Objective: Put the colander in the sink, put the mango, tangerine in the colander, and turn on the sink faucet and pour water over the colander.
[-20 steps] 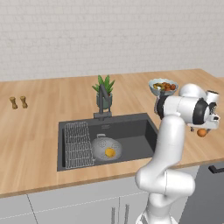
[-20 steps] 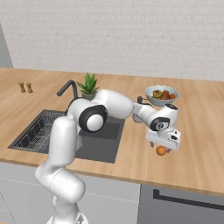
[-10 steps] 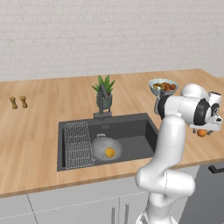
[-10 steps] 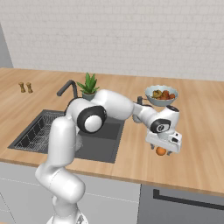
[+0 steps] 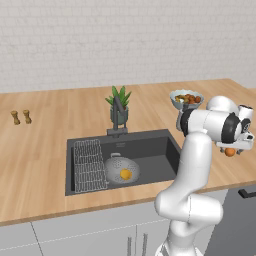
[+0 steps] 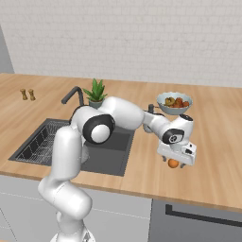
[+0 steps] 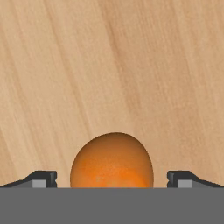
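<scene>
The round orange tangerine (image 7: 112,162) lies on the wooden counter right of the sink (image 5: 150,150). My gripper (image 7: 112,178) points down over it and stands open, one fingertip (image 7: 43,178) on each side of the fruit, not touching it. The base views show the tangerine (image 5: 229,152) (image 6: 173,163) just under the gripper (image 5: 231,148) (image 6: 176,159). The grey colander (image 5: 119,167) sits in the sink with the yellow mango (image 5: 125,174) inside. The dark faucet (image 5: 118,117) stands behind the basin, with no water running.
A pale bowl of mixed fruit (image 5: 186,98) (image 6: 174,101) stands on the counter behind my hand. A potted plant (image 5: 119,100) is beside the faucet. A wire rack (image 5: 90,165) fills the sink's left part. Two small shakers (image 5: 21,117) stand far left.
My hand has come down a little toward the tangerine, its jaws staying wide. The fruit and the colander have not moved.
</scene>
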You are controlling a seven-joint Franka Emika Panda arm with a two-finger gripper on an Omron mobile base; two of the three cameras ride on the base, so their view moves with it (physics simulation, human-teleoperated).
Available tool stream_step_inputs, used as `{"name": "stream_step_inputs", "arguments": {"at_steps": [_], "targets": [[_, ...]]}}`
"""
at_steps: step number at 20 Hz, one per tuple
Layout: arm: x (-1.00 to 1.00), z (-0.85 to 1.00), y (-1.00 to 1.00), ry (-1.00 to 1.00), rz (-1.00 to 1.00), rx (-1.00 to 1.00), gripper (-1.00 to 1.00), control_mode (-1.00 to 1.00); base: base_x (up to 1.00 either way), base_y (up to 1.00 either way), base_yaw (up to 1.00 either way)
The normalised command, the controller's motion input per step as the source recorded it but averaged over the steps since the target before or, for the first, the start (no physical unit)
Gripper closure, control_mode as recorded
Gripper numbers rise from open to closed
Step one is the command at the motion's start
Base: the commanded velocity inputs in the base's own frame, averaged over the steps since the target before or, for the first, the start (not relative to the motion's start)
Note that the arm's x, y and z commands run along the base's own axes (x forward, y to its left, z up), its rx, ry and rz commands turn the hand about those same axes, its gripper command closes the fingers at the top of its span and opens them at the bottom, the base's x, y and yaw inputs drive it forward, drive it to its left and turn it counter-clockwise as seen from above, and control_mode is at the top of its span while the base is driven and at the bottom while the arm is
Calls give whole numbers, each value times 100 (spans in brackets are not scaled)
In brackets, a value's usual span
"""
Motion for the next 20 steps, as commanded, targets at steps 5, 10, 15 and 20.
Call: {"name": "stream_step_inputs", "arguments": {"at_steps": [5,10,15,20], "targets": [[0,-4,3,0,0,0,-100,-100,0,0,0],[0,-20,20,0,0,-4,100,-100,0,0,0],[0,-10,8,0,0,-1,100,-100,0,0,0],[0,-2,0,0,0,0,100,-100,0,0,0]]}}
